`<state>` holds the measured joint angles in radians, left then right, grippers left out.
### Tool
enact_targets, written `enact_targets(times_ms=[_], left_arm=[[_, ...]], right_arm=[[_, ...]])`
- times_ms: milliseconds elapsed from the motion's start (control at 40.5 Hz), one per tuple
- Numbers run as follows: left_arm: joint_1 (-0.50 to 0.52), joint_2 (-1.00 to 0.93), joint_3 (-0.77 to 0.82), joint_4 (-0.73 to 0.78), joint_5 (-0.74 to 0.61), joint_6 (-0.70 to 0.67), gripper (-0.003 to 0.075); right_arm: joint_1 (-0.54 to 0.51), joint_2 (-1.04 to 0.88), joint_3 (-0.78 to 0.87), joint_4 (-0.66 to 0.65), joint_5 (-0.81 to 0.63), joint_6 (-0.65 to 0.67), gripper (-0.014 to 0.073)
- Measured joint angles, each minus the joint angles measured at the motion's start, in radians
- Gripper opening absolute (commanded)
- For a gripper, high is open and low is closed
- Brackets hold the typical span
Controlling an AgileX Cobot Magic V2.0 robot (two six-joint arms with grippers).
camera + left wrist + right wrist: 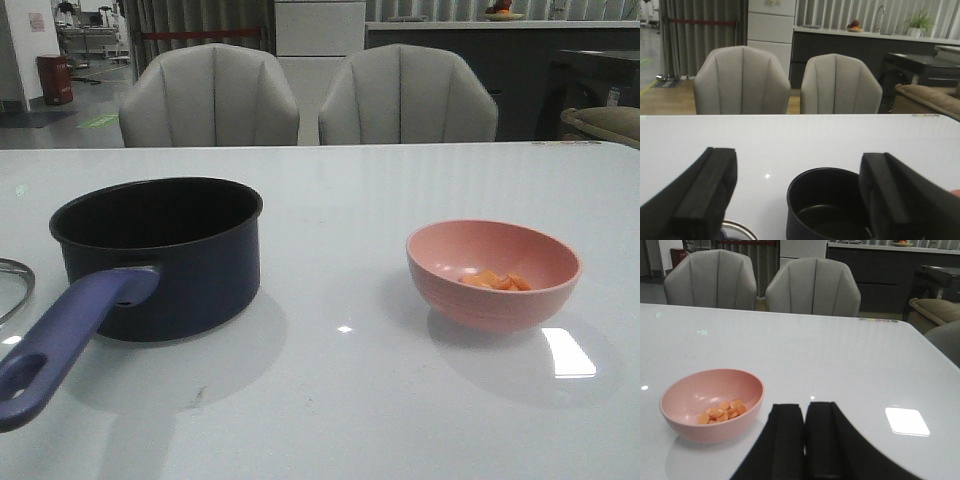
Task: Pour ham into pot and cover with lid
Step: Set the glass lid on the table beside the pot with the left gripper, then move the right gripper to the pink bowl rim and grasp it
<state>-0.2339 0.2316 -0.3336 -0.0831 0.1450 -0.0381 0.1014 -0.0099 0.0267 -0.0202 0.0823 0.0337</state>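
The dark navy pot (165,255) stands on the table's left side, its purple-blue handle (65,345) pointing toward the front left; its black inside is empty. Orange-pink ham pieces (493,281) lie in a pink bowl (492,273) on the right. Only a sliver of the lid's metal rim (12,290) shows at the left edge. My left gripper (797,172) is open, held above and before the pot (827,205), with the lid rim (737,231) below it. My right gripper (804,412) is shut on nothing, beside the bowl (712,402) with ham (721,411). Neither gripper shows in the front view.
Two grey chairs (305,100) stand behind the table's far edge. White tabletop (340,400) stretches between the pot and the bowl and in front of them. A bright light reflection (568,352) lies near the bowl.
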Motion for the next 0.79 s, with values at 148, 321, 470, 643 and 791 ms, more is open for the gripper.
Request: enact_targets(times_ms=[148,321,470,643,791], left_arm=[[-0.019,-0.063,0.025,-0.002,-0.009,0.0,0.0552],[-0.019,-0.07,0.039,-0.002,-0.009,0.0,0.0552],[-0.019,-0.07,0.04,-0.002,-0.009,0.0,0.0552],[-0.019,-0.07,0.04,-0.002,-0.009,0.0,0.0552],[-0.019,-0.07,0.04,-0.002,-0.009,0.0,0.0552]], right_arm=[[0.0,0.0,0.002,0.0,-0.017,0.0,0.0149],[0.0,0.0,-0.021,0.0,-0.122,0.002,0.0149],[0.0,0.056,-0.173,0.0,-0.013,0.005,0.0149],[0.0,0.235,-0.318,0.0,0.148,0.005,0.0149],[0.0,0.322,-0.323,0.0,0.182,0.005,0.0151]])
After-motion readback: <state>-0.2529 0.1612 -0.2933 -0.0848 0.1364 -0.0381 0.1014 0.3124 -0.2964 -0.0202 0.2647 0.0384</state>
